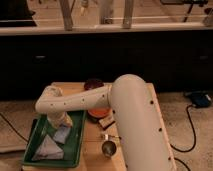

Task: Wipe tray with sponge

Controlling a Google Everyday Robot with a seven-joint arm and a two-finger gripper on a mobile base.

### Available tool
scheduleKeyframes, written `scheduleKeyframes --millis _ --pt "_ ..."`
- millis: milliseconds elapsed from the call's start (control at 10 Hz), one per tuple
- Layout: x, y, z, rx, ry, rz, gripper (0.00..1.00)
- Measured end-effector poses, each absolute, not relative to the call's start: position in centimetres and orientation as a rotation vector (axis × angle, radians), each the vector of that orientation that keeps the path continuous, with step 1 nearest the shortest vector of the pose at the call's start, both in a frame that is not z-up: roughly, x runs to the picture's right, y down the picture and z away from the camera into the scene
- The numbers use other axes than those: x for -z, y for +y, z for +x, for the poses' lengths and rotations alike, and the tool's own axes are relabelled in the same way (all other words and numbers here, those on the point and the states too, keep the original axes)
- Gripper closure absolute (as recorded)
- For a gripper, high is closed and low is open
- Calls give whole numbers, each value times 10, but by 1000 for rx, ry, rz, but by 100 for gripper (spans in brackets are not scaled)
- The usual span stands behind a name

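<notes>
White arm (135, 120) fills the right half and reaches out toward 9 o'clock across the wooden table (94, 150). Green tray (33, 134) sits at the table's 8 o'clock corner. Pale folded cloth (47, 149) lies in the tray's near half. Orange bowl (98, 111) is at 3 o'clock from the tray, partly under the arm. Sponge (63, 134) is at the gripper's tip inside the tray, at 1 o'clock from the cloth. Metal cup (108, 148) stands at 4 o'clock from the sponge, off the tray. Gripper (60, 125) points down onto the sponge's far edge; whether it is clamped cannot be told.
</notes>
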State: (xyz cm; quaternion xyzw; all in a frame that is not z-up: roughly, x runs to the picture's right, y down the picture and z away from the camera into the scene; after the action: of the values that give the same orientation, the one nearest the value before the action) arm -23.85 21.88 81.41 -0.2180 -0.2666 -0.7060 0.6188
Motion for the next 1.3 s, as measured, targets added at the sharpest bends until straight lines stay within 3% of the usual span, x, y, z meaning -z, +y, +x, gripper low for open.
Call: scheduleKeyframes --millis 700,1300 --pt "-838 186 -193 1581 -517 -567 95" --pt "-828 199 -254 1722 -604 -532 95"
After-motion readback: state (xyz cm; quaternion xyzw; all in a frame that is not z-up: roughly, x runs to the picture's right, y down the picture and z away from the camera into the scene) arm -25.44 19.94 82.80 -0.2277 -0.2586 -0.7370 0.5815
